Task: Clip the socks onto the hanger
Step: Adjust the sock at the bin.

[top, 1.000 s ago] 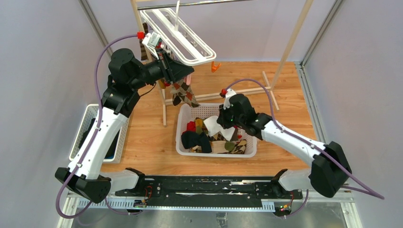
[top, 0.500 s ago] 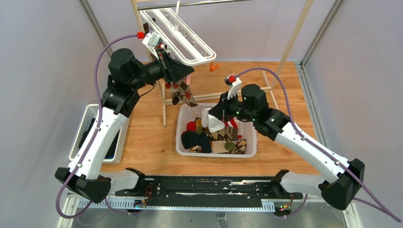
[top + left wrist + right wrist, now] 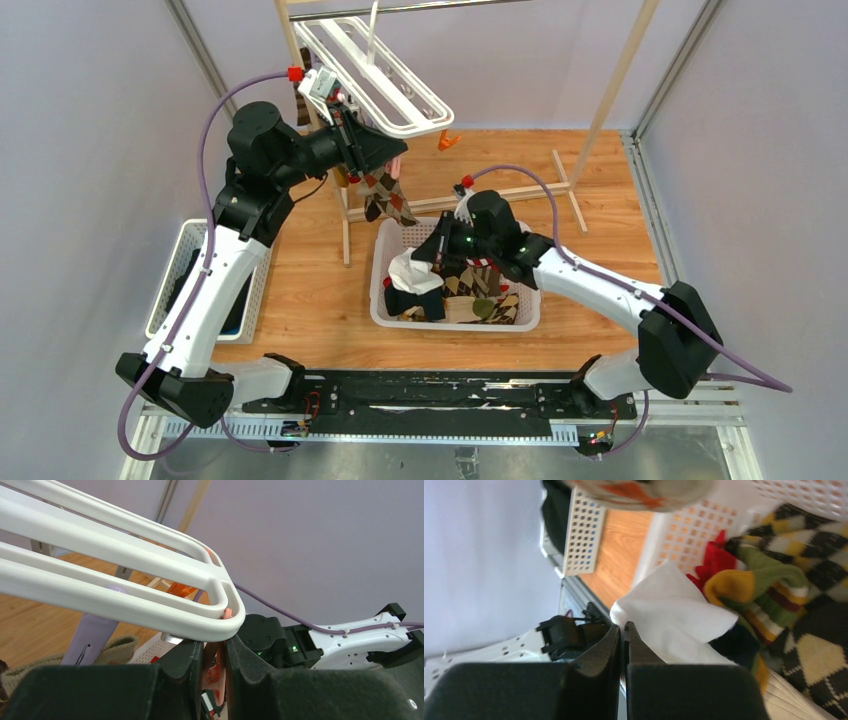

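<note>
**Overhead and wrist views, read left to right.**

- **Far left:** a white perforated side basket with dark contents, not involved here.
- **Left arm:** it is raised to the near end of the white oval hanger, which hangs by its hook from the bar of a wooden rack. The left gripper is closed on a salmon clip dangling just under the hanger's rounded end rail. The fingers squeeze the clip from both sides, presumably to spread its mouth.
- **Below the hanger:** a brown-tan argyle sock hangs from the frame, and it is not the only sock clipped. Which clip carries it cannot be told. An orange clip dangles with nothing in it at the frame's right end.
- **Centre:** a white laundry basket on the table holds the other socks, red, olive-striped, argyle and dark navy, heaped together.
- **Right arm:** it reaches low over the basket's left part. The right gripper is pinched shut on the edge of a white sock, which lies over the heap, well apart from the hanger. Whether the sock has cleared the pile cannot be told.

**Progress, as judged:** early. Several socks are up, one is in hand but not yet at the squeezed clip, and most of the pile is untouched. The step in hand is laying the white sock down on the heap's left part.
</note>
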Action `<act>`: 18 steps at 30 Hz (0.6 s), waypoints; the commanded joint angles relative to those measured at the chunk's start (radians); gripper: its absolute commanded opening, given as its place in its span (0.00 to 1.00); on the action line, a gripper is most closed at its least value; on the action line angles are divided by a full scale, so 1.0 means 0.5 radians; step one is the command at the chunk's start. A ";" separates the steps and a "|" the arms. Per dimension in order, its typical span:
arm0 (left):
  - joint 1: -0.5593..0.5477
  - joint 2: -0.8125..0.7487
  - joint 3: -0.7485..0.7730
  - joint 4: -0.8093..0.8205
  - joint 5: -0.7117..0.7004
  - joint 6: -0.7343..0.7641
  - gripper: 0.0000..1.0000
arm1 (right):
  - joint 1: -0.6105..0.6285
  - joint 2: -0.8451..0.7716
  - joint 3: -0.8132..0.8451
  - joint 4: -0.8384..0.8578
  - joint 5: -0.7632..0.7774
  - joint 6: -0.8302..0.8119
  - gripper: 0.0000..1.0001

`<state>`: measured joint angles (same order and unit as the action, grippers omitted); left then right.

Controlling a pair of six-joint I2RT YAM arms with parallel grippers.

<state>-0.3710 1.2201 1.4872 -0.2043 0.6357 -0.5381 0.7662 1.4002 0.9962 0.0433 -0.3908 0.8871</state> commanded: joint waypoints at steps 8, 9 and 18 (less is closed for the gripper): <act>0.033 -0.027 0.061 0.009 -0.004 0.036 0.00 | 0.019 0.009 -0.136 0.079 1.027 -0.171 0.04; 0.033 -0.024 0.063 0.008 -0.004 0.036 0.00 | 0.020 0.025 -0.125 0.045 1.048 -0.215 0.07; 0.039 -0.021 0.060 0.016 -0.001 0.035 0.00 | 0.020 -0.050 -0.082 -0.152 0.949 -1.445 0.59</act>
<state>-0.3664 1.2201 1.4883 -0.2047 0.6365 -0.5339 0.7662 1.4223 0.9386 0.0441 0.0467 0.5243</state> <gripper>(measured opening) 0.207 0.570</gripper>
